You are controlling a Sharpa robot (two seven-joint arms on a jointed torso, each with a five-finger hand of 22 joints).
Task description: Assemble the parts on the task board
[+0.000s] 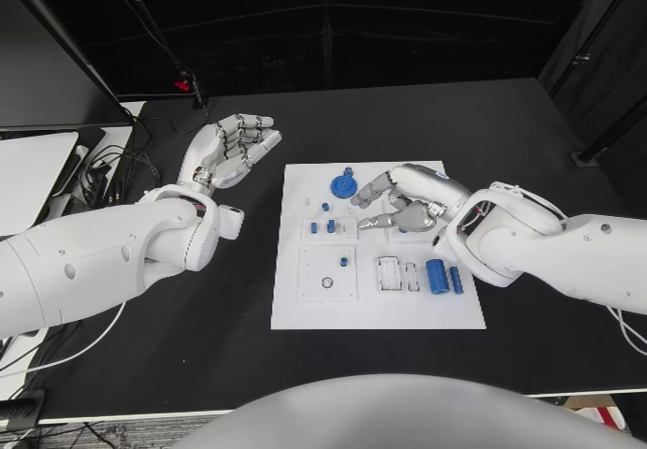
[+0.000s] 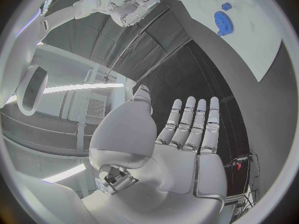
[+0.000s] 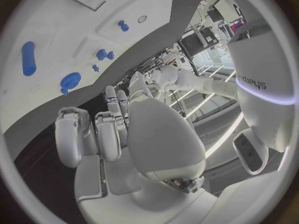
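The left hand hovers at ten o'clock off the task board, fingers straight, side by side, holding nothing. The right hand hangs over the board's two o'clock corner beside the blue gear, fingers curled and empty.

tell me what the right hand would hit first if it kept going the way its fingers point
Probably the blue gear at the far end of the task board: the right hand reaches toward it from the right, though its height above the board is unclear.

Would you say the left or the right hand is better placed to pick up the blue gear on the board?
Probably the right. The right hand hovers over the task board, its fingers next to the blue gear. The left hand is open above the black table, off the board's far left corner.
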